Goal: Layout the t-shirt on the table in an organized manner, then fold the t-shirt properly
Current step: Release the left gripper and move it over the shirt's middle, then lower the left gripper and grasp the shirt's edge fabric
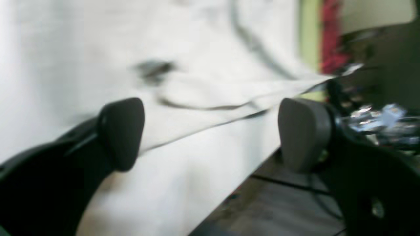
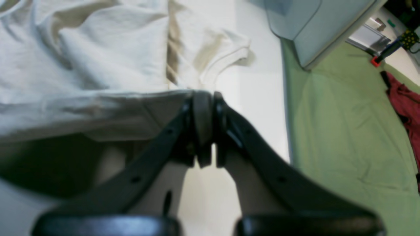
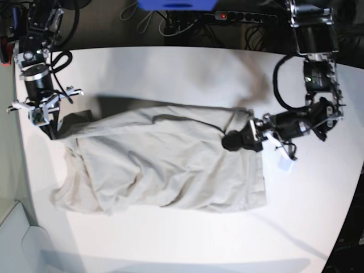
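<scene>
The grey-beige t-shirt lies spread and wrinkled across the white table. My right gripper is at the shirt's left end. In the right wrist view it is shut on a raised edge of the t-shirt, which casts a shadow on the table. My left gripper is at the shirt's upper right edge. The blurred left wrist view shows it wide open, with nothing between the fingers and the t-shirt lying just beyond them.
The table edge runs under the left gripper, with dark floor below it. Beside the right arm the table ends at green floor covering, where a grey box and a red cloth lie. Cables hang behind the far edge.
</scene>
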